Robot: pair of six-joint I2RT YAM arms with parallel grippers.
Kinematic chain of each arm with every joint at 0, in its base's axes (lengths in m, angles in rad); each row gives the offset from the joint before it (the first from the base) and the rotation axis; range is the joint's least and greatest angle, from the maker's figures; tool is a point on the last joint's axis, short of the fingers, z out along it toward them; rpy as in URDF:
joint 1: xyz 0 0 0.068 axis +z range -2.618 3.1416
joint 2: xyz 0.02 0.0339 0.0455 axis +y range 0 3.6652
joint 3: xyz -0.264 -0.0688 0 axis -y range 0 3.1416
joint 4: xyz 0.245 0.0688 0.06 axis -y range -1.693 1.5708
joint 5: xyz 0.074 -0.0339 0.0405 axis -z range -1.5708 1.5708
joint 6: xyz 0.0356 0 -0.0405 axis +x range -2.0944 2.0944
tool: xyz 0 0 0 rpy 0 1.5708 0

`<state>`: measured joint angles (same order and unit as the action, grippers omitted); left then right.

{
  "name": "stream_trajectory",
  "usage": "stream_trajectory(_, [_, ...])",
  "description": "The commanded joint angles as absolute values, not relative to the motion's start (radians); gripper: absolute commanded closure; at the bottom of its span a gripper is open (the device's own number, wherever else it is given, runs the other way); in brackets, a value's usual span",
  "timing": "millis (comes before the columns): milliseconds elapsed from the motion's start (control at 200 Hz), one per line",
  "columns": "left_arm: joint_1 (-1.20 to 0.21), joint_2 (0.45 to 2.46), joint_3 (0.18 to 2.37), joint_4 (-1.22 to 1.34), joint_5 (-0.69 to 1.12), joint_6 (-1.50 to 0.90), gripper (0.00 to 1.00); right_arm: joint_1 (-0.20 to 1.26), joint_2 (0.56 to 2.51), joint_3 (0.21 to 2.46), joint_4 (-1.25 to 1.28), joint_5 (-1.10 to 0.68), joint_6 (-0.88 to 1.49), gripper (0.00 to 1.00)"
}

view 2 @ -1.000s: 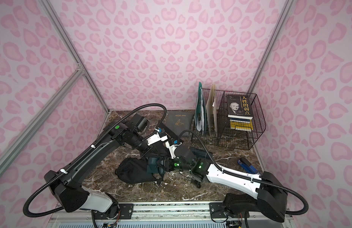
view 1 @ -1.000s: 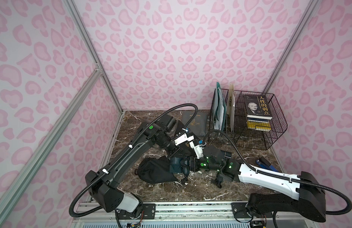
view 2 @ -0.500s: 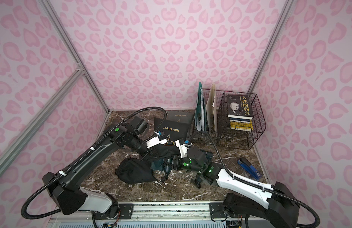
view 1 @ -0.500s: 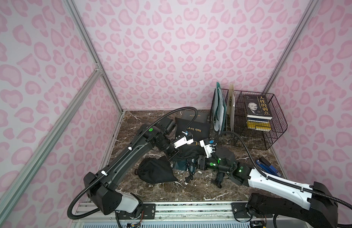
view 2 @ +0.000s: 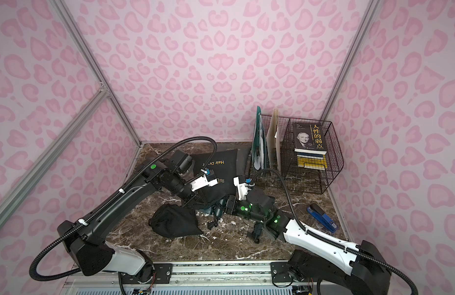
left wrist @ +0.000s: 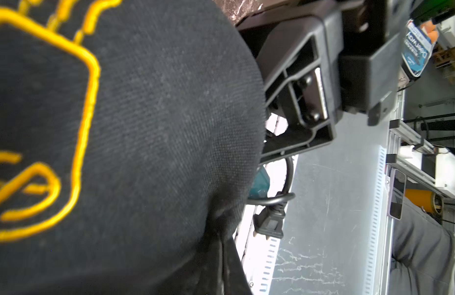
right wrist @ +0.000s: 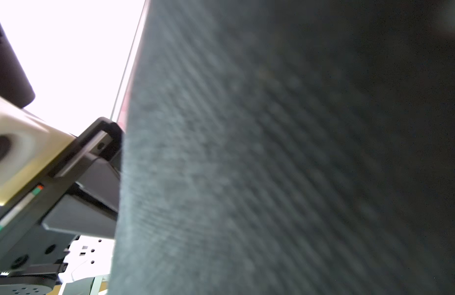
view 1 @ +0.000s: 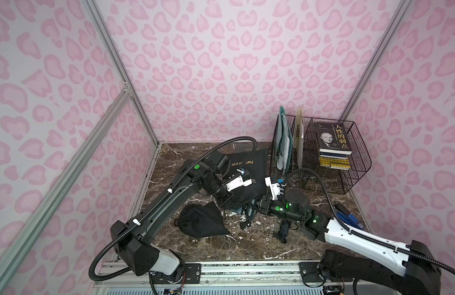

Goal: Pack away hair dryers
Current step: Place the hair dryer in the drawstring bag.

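Since a second ago the left arm (view 1: 170, 199) has hoisted the printed pouch (view 1: 249, 176) higher, so that its gold lettering shows, and the right arm (view 1: 349, 235) has swung its elbow rightward. The left jaws are pressed together on the pouch's fabric, buried under it in both top views. A filled black pouch (view 1: 199, 224) lies on the surface (view 1: 247, 246), with bare marble between it and the front rail. In both top views the dark teal hair dryer (view 1: 248, 212) is a dark lump at the raised pouch's lower end, pinched by the right jaws. The left wrist view adds a teal sliver and the dangling plug (left wrist: 268, 224). The right wrist view shows mostly blurred fabric. A wire basket (view 1: 359, 163) fills the back right corner, and a blue stapler (view 1: 349, 217) lies near the right edge.
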<state>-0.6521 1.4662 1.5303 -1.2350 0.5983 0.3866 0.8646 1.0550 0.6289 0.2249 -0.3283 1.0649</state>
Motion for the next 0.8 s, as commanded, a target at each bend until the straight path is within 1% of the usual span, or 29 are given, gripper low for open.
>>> stream_trajectory(0, [-0.653,1.450,1.502,-1.255,0.626,0.376,0.98,0.849,1.038,0.619,0.301,-0.284,1.101,1.00])
stream_trajectory(210, [-0.653,1.398,1.463,-1.253,0.620,0.373,0.98,0.804,0.976,0.562,0.328,-0.255,1.162,1.00])
stream_trajectory(400, [-0.653,1.410,1.462,-1.263,0.672,0.375,0.98,0.802,0.983,0.579,0.324,-0.218,1.166,1.00])
stream_trajectory(475, [-0.653,1.420,1.462,-1.254,0.659,0.377,0.98,0.801,0.993,0.580,0.352,-0.221,1.183,1.00])
stream_trajectory(630, [-0.657,1.418,1.372,-1.223,0.574,0.403,0.98,0.796,0.989,0.564,0.391,-0.234,1.216,1.00])
stream_trajectory(795, [-0.656,1.393,1.342,-1.210,0.593,0.400,0.98,0.775,0.954,0.529,0.397,-0.219,1.247,1.00])
